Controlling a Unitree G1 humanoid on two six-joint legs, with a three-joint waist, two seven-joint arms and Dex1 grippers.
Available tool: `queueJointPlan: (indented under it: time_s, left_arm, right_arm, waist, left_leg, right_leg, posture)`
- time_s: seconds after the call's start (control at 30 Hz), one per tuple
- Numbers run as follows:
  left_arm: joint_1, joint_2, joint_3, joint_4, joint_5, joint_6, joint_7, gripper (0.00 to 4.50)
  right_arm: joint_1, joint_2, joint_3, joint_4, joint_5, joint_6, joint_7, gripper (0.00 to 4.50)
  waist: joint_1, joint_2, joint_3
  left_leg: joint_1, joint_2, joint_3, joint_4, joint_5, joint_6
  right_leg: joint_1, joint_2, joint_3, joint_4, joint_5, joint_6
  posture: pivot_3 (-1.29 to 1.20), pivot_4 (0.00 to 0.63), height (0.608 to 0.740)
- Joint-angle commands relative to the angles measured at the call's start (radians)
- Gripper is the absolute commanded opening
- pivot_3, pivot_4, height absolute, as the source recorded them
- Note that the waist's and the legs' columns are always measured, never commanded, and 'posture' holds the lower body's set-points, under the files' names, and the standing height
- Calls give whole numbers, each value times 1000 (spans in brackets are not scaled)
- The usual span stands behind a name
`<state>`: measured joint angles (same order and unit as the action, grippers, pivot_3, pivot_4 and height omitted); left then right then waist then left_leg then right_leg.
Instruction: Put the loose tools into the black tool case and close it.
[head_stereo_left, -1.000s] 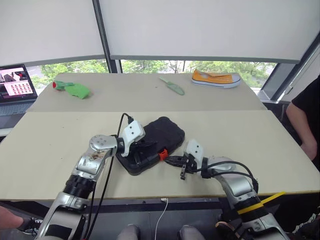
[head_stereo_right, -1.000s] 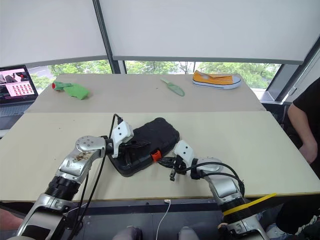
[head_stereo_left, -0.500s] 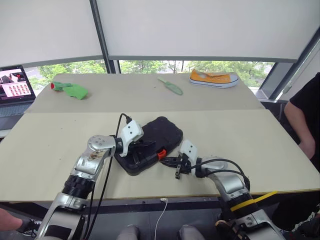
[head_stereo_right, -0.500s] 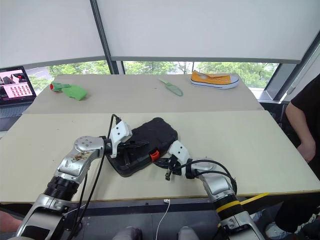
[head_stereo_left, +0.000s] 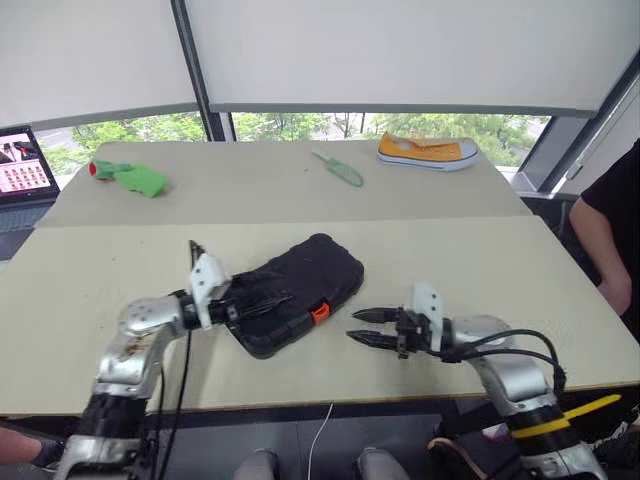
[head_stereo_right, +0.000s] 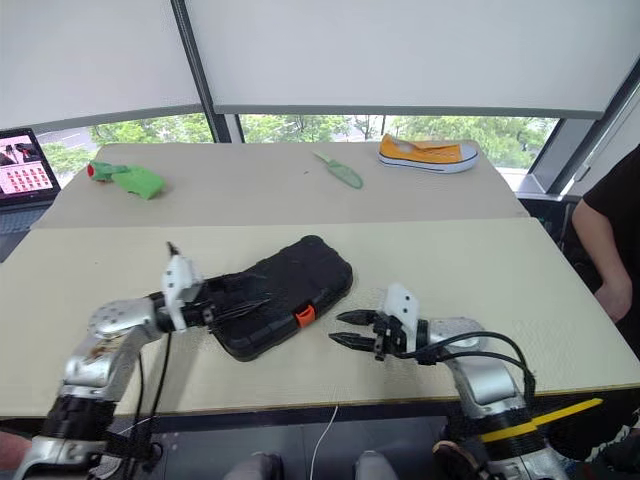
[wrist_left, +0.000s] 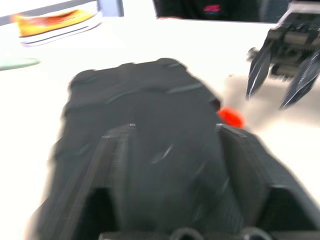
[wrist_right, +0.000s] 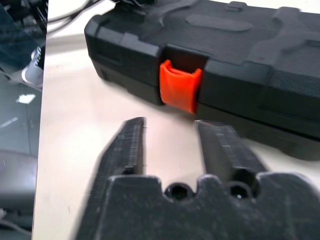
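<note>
The black tool case lies closed on the table, its orange latch facing the front edge. My left gripper is open at the case's left end, fingers spread above the lid. My right gripper is open too, level with the table and just right of the latch, apart from it, with nothing between its fingers. The right gripper is also in the left wrist view, beyond the case. The loose tools are out of view.
On the far table lie a green trowel, a yellow shoe and a green object with a red tip. A laptop stands at the far left. A person stands at the right edge.
Both grippers have opened and drawn away from the case's front, the left one to the left, the right one to the right. The case lies where it was.
</note>
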<state>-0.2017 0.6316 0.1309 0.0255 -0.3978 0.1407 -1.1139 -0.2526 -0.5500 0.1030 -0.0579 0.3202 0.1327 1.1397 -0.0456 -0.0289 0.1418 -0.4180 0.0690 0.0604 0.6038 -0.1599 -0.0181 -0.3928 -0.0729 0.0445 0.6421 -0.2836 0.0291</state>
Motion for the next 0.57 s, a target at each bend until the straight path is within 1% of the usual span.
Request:
queueJointPlan:
  time_s: [0.03,0.1,0.13,0.23,0.37,0.47,0.57]
  left_arm:
    - [113,88,129,-38,-30,-9,-25,4468]
    - [201,126,192,-16,-10,-51,-18,4500]
    - [232,132,220,-2,-16,-35,-1,4500]
    - [320,154,270,32,50,-95,59,4500]
    - [388,163,319,80,63,-149,71,4500]
    - [405,167,333,112,73,-183,77,4500]
    - [390,162,332,110,74,-208,98,4500]
  right_arm:
    - [10,-68,-103,24,18,-145,51,3517]
    - [18,-111,-135,83,1,-233,81,4229]
    - [18,-126,-151,114,-6,-279,91,4481]
    - [17,-167,-191,195,-3,-359,114,4481]
    - [26,-203,-219,261,-2,-421,127,4481]
    - [28,-213,-234,294,-10,-459,115,4481]
    - [28,-201,-245,312,-14,-477,81,4481]
  waist:
    - [5,-4,4]
    - [8,-5,5]
    - [9,-6,6]
    - [14,-12,12]
    - [29,-14,14]
    - [34,-14,14]
    - [34,-14,14]
  left_leg:
    - [-1,0,0,0,0,0]
    - [-5,-1,0,1,0,0]
    - [-6,-1,0,1,0,-1]
    - [-7,-2,1,2,-1,-1]
    - [-12,-1,1,3,-1,-1]
    - [-12,0,2,3,-1,-1]
    - [-12,0,2,3,-1,-1]
  right_leg:
    - [-1,0,-1,0,0,0]
    - [-4,-2,-1,-1,0,0]
    - [-5,-3,-1,-1,-1,1]
    - [-6,-4,-1,-1,-1,1]
    - [-11,-4,-2,-1,0,0]
    - [-11,-4,-2,-1,0,-1]
    - [-11,-5,-2,-1,0,-1]
  posture:
    - [0,150,740]
    - [0,150,740]
    - [0,150,740]
    - [0,150,740]
    - [0,150,740]
    - [0,150,740]
    - [0,150,740]
